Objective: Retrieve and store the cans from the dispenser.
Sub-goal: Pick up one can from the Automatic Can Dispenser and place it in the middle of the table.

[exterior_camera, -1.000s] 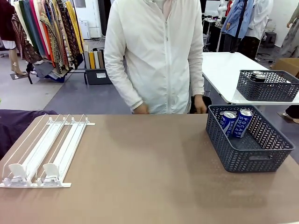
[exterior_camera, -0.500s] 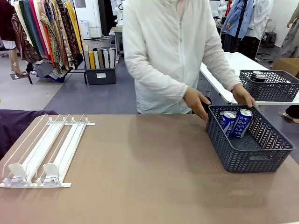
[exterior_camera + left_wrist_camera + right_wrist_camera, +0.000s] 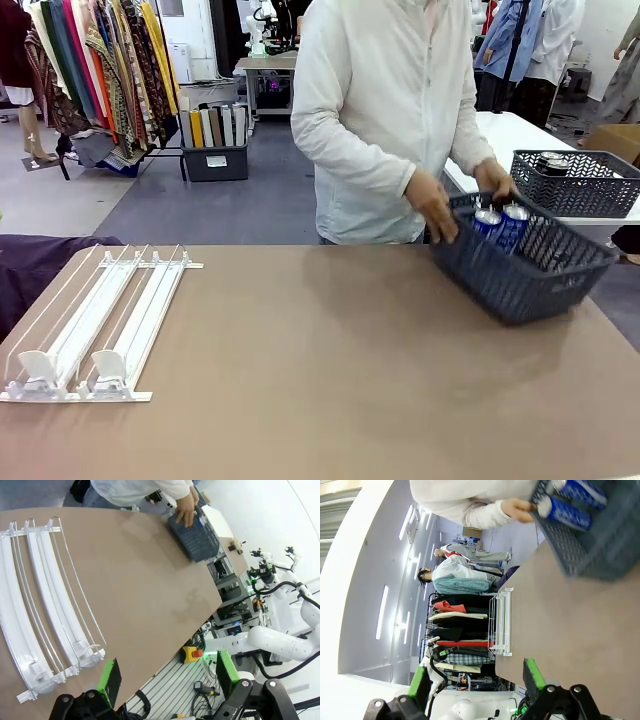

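At nine o'clock on your brown table [image 3: 330, 380] lies the flat white wire-rail dispenser [image 3: 95, 325], its sloped lanes bare and both white pusher tabs [image 3: 70, 368] parked at the near end. You have no can left to pull from it. At two o'clock, the person in the white shirt grips the dark grey lattice plastic basket [image 3: 520, 262] with both hands [image 3: 437, 205] and holds it tipped, its near side off the tabletop. Inside stand two slim blue-and-white drink cans with silver tops [image 3: 500, 226]. A second grey basket [image 3: 578, 182] with dark cans rests on the white table behind, at one o'clock.

Your left gripper [image 3: 167, 677] hangs released, green pads wide apart, above the near table edge. Your right gripper [image 3: 476, 680] is likewise spread and carries nothing.

Judging from this, retrieval looks finished and the storing step is in the person's hands, with the basket being carried away. Your next move calls for patience: hold both arms back from two o'clock until those hands clear the table.
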Controlling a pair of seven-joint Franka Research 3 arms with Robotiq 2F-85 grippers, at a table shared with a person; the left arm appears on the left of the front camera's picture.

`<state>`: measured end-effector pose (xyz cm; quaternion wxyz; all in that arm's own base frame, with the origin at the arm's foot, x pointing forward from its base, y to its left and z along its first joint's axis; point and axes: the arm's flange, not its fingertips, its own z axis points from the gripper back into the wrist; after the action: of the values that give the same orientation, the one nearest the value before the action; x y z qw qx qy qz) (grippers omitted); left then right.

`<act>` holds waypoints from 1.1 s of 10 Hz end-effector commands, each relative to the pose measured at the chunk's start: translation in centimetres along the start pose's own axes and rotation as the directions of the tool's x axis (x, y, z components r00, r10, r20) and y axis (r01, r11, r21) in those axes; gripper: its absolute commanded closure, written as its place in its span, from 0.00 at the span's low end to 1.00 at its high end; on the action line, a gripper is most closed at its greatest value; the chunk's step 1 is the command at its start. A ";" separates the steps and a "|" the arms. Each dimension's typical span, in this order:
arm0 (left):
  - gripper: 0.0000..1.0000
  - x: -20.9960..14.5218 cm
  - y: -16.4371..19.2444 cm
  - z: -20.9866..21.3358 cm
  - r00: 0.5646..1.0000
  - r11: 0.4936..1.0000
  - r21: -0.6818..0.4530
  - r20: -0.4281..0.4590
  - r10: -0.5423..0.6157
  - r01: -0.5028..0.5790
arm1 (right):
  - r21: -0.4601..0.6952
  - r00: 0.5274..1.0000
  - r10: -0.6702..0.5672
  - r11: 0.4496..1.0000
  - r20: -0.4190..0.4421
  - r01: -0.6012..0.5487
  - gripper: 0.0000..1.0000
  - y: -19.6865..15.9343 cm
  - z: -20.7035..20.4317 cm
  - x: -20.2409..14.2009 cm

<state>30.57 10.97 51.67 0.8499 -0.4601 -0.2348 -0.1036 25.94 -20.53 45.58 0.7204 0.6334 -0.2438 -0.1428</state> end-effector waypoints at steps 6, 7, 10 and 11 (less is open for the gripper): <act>0.00 0.2 0.0 0.0 1.000 1.000 -0.015 0.012 -0.019 0.019 | 0.003 1.000 0.004 1.000 -0.007 -0.004 0.00 0.2 0.1 -0.2; 0.00 0.2 0.0 0.0 1.000 1.000 -0.015 0.012 -0.019 0.019 | 0.003 1.000 0.004 1.000 -0.007 -0.004 0.00 0.2 0.1 -0.2; 0.00 0.2 0.0 0.0 1.000 1.000 -0.015 0.012 -0.019 0.019 | 0.003 1.000 0.004 1.000 -0.007 -0.004 0.00 0.2 0.1 -0.2; 0.00 0.2 0.0 0.0 1.000 1.000 -0.015 0.012 -0.019 0.019 | 0.003 1.000 0.004 1.000 -0.007 -0.004 0.00 0.2 0.1 -0.2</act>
<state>30.58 11.01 51.63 0.8496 -0.4606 -0.2352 -0.1035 25.94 -20.53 45.58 0.7204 0.6334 -0.2438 -0.1428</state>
